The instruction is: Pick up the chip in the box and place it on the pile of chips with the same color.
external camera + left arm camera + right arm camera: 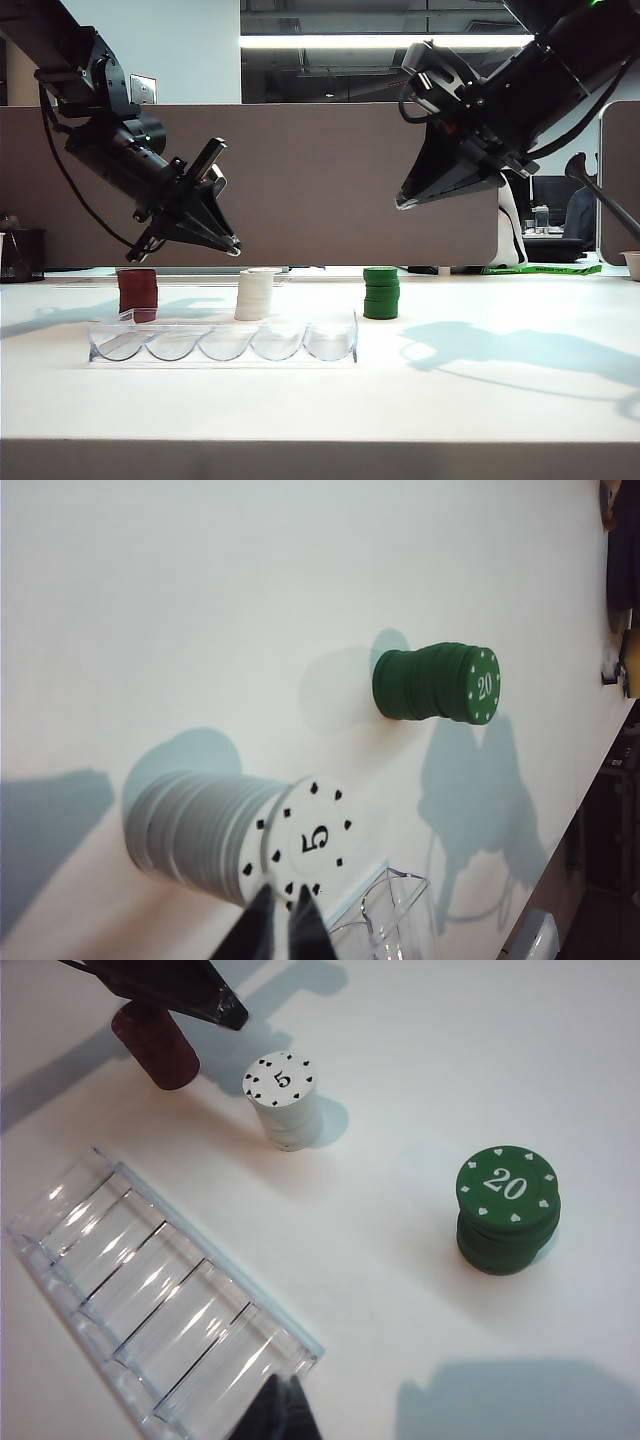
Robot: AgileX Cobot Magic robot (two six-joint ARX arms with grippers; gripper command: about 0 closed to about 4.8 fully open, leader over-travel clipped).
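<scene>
1. You are looking at a white desk (pixel 320 400) with a brown partition behind it and office space beyond.
2. The clear box (pixel 225 342) lies nearest you, its five scalloped slots all bare in the exterior and right wrist views.
3. Behind the box stand three stacks in a row: dark red stack (pixel 138 293) at its 11 o'clock, the white pile of chips (pixel 254 294) at its 12, green stack (pixel 381 292) at its 1, each well apart from the next.
4. The chip (pixel 279 1078) marked "5" lies flat on top of the white pile, shifted sideways past its edge.
5. Your left claw (pixel 232 248) hangs in the air just above and to the 10 o'clock side of the white pile, apart from the chip; its tips stand nearly together with a slim gap and pinch nothing.
6. Your right claw (pixel 277 1407) hangs high over the right half of the desk; its tips look pressed together at the edge of its own wrist view, holding nothing.
7. Open room: the whole front strip of desk before the box, and the wide stretch right of the green stack.
8. Only the wrist views show chip faces: the "5" on white, the "20" on green. The exterior view alone shows both arms' height.
</scene>
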